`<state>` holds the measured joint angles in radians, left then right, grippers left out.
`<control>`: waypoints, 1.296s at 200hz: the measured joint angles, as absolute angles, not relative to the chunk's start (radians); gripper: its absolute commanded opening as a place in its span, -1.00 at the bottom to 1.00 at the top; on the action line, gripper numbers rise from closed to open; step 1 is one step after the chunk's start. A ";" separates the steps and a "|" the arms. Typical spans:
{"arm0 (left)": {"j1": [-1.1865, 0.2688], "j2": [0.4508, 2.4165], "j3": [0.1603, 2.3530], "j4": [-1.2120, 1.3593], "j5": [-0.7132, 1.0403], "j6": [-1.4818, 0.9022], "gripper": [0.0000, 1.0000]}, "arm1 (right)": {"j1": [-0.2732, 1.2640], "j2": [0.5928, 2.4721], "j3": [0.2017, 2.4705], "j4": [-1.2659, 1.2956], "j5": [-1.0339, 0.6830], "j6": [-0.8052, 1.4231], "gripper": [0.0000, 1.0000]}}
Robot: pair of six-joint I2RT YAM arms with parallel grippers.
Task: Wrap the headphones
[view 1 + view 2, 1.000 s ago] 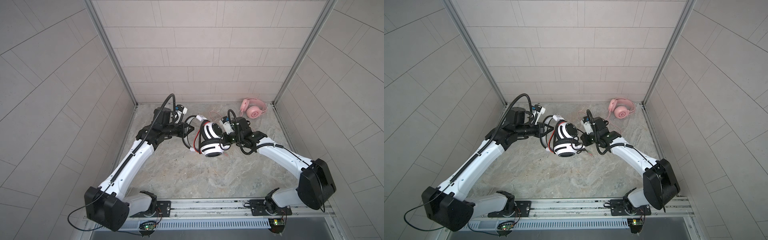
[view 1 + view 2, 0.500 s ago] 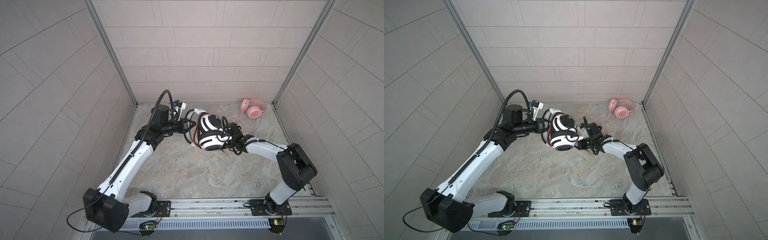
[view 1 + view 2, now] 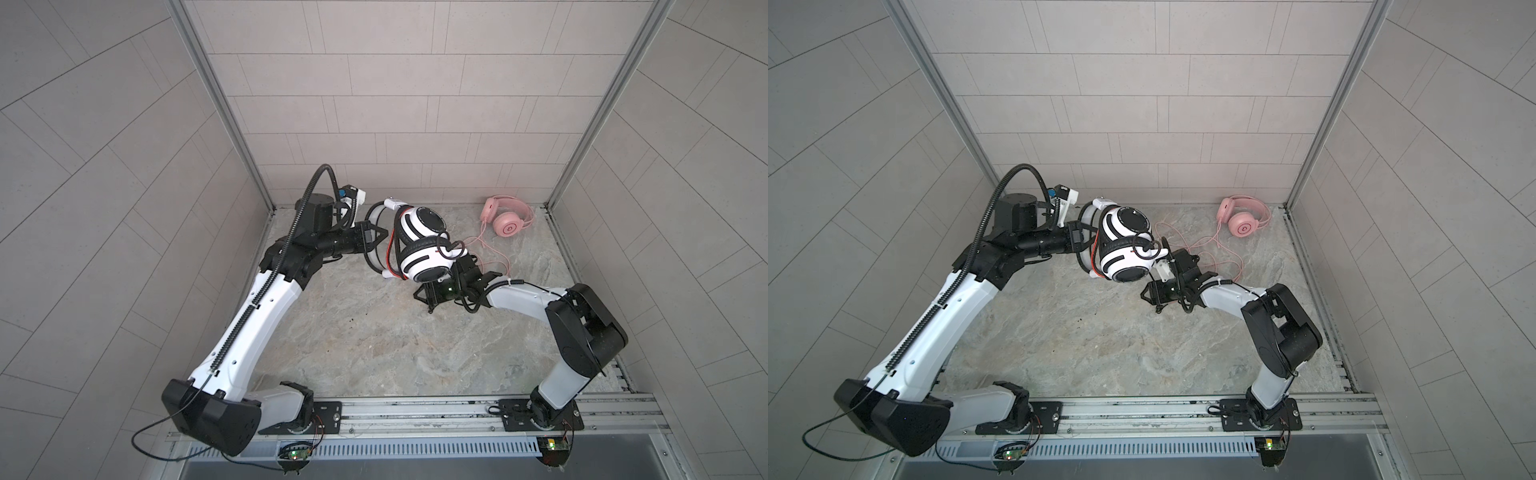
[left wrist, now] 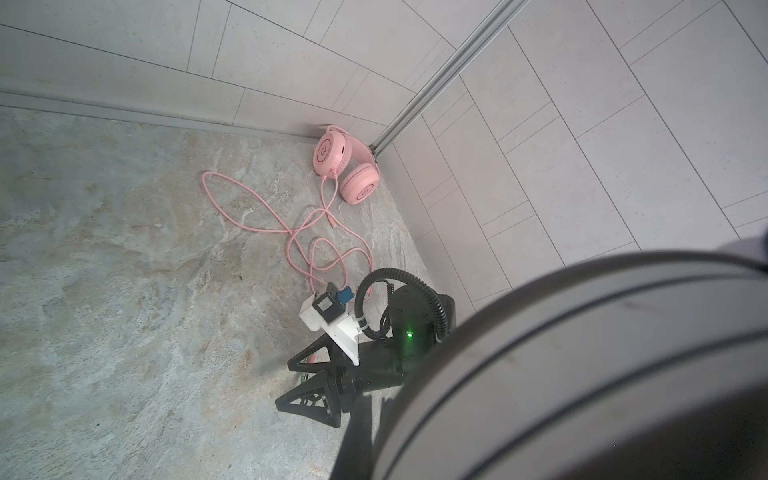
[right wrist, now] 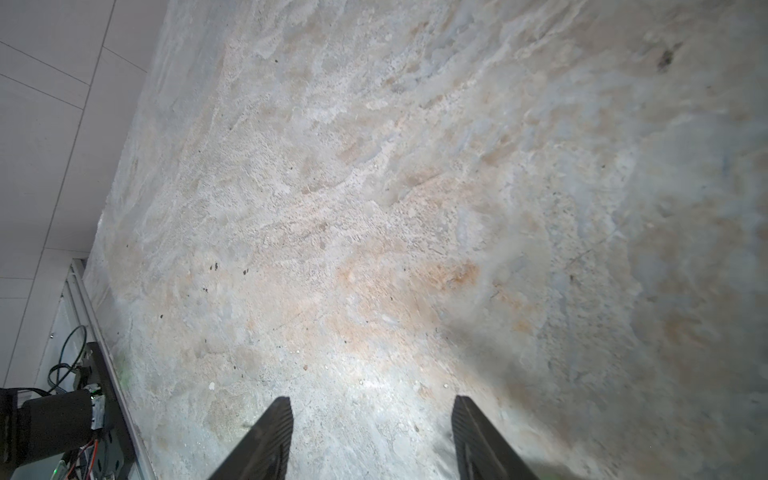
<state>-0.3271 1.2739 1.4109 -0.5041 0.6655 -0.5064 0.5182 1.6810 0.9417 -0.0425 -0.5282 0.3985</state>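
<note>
Currently my left hand clamps the white headset, only partly wrapped, my right hand gapes empty, and the pink headset lies unwrapped.

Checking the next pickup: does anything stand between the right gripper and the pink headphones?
Nothing solid. Only loose loops of the pink cord lie on the table between the open right gripper and the pink headphones in the far corner. The gripper points away from them.

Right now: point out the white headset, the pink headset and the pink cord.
white headset (image 3: 415,261): top view, lower ear cup's shell.
pink headset (image 3: 511,227): top view, front ear cup's face.
pink cord (image 4: 203,182): left wrist view, bend of loose loop.
</note>
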 measured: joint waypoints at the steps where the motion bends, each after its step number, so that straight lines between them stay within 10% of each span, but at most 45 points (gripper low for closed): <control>1: -0.327 1.274 1.411 -0.505 0.665 -0.507 -1.00 | 0.518 1.681 0.942 -0.043 -0.528 0.398 0.26; 125: -0.321 1.325 1.501 -0.538 0.689 -0.614 -1.00 | 0.515 1.810 0.974 0.014 -0.526 0.347 0.14; 199: -0.279 1.321 1.505 -0.526 0.749 -0.663 -1.00 | 0.517 1.913 0.998 0.124 -0.577 0.381 -0.83; 259: -0.172 1.313 1.504 -0.533 0.723 -0.685 -1.00 | 0.556 1.829 0.920 0.088 -0.542 0.379 -0.90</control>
